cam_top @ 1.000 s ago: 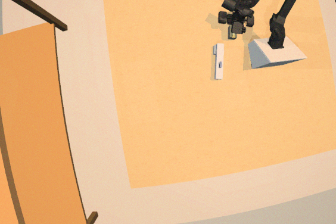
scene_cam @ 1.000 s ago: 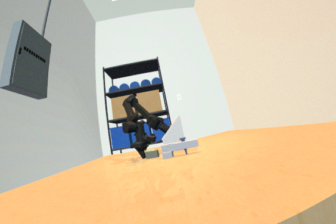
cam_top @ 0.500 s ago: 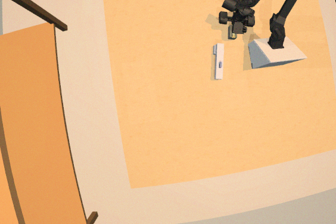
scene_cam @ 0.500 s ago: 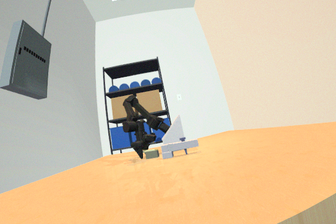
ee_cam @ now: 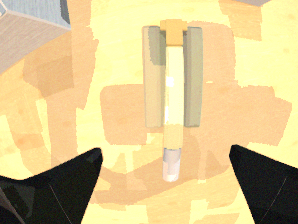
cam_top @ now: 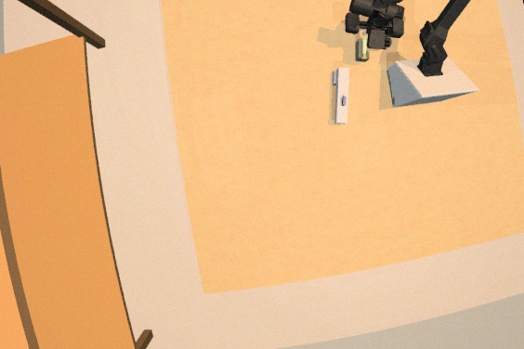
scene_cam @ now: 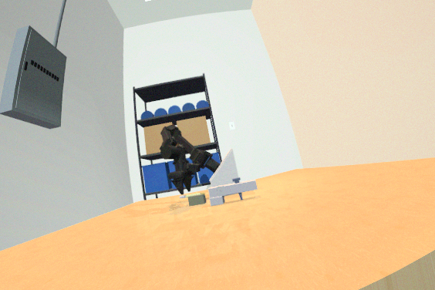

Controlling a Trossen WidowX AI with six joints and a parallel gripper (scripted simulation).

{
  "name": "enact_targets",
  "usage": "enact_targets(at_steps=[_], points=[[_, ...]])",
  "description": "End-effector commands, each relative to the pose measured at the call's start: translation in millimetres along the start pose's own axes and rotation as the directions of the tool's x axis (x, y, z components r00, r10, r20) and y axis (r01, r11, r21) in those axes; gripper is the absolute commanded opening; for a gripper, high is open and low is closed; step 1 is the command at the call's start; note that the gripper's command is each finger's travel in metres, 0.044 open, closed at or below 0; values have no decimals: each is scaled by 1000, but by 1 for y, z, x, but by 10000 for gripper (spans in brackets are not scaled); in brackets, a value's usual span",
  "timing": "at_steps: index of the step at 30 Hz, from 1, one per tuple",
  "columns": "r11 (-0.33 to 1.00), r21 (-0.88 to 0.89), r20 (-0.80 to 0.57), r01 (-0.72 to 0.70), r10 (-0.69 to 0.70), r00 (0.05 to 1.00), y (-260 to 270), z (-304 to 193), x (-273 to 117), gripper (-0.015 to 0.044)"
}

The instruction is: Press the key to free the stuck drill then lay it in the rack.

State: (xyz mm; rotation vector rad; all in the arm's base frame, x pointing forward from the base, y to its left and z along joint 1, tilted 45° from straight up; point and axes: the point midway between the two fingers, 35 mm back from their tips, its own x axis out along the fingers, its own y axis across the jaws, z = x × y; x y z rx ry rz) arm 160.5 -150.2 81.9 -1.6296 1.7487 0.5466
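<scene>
The drill (ee_cam: 174,100) (cam_top: 364,45) (scene_cam: 193,194), a pale yellow bar with an orange end and a grey-white tip, lies lengthwise between the two grey-green rails of the rack (ee_cam: 194,92) (cam_top: 362,60) (scene_cam: 197,200). Its tip sticks out past the rails. My gripper (ee_cam: 168,153) (scene_cam: 185,191) is wide open and empty, above the tip end, one finger on each side, touching nothing. The white block (cam_top: 341,85) (scene_cam: 231,188) stands beside the rack; the small blue-grey key (cam_top: 344,101) (scene_cam: 236,180) shows on its top. How far the key is pressed, I cannot tell.
The white wedge-shaped base (cam_top: 434,83) (scene_cam: 228,169) (ee_cam: 30,35) stands close to the rack and block. The arm reaches over from it. An orange bench (cam_top: 46,141) is off to the left in the top view.
</scene>
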Motion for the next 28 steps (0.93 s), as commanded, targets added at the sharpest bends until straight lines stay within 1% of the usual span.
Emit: enact_targets(at_steps=[1, 5, 6, 7, 10, 16, 21, 28], points=[[1000, 11, -6, 7, -7, 1000, -3, -4, -17, 440], [1000, 11, -5, 7, -7, 1000, -4, -5, -28, 440], [1000, 11, -5, 7, -7, 1000, -4, -5, -28, 440], [1000, 0, 2, 8, -8, 1000, -4, -1, -20, 440], [996, 0, 34, 90, -90, 995, -26, 8, -31, 440], [956, 8, 136, 292, -291, 947, -76, 39, -71, 440], [918, -14, 244, 396, -381, 892, -92, 73, -103, 440], [827, 15, 385, 561, -523, 760, -123, 117, -164, 440]])
